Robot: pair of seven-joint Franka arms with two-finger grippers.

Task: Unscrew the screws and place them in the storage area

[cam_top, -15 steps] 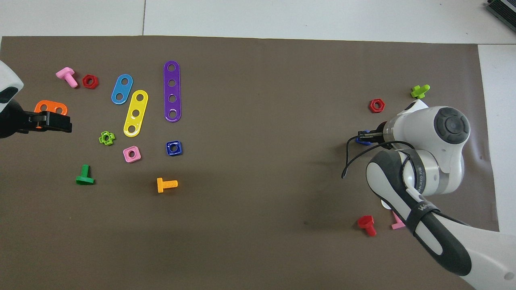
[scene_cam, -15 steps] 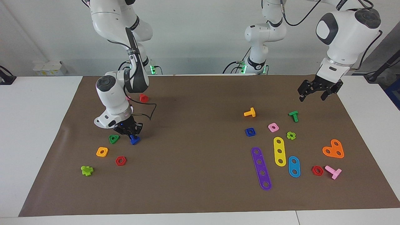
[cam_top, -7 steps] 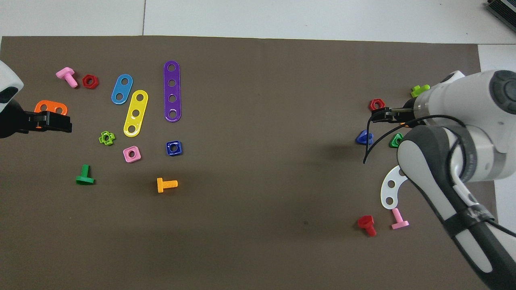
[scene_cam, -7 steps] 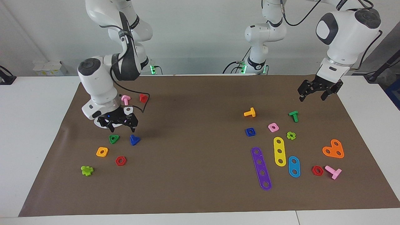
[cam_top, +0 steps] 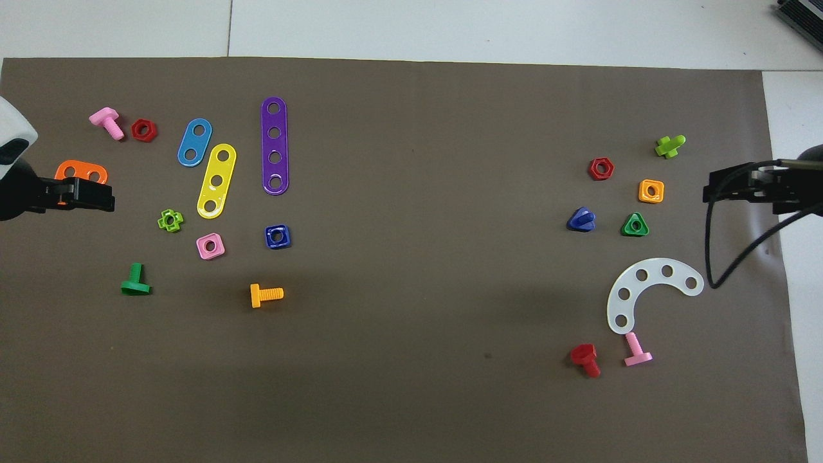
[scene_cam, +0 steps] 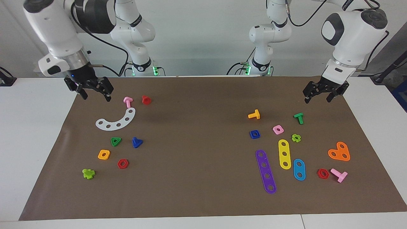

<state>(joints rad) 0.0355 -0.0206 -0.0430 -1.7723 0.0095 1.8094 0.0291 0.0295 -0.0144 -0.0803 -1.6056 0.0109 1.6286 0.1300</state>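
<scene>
Biggest change: I've pulled the right arm up and back; the right gripper (scene_cam: 93, 90) now hangs over the mat's (scene_cam: 197, 190) edge at its own end of the table, jaws spread, nothing in them. A second ago it was clamped on the blue screw (scene_cam: 137, 142). That screw now lies free on the mat, just beside the green triangle nut (scene_cam: 116, 141), farther from the robots than the white curved strip (scene_cam: 116, 121), so this placement looks done to me. Left gripper (scene_cam: 325, 91) waits, open and empty, over its end.

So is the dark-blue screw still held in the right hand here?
No: the dark-blue screw lies on the mat beside the green triangle nut, while the right hand hangs open over the mat's edge.
</scene>
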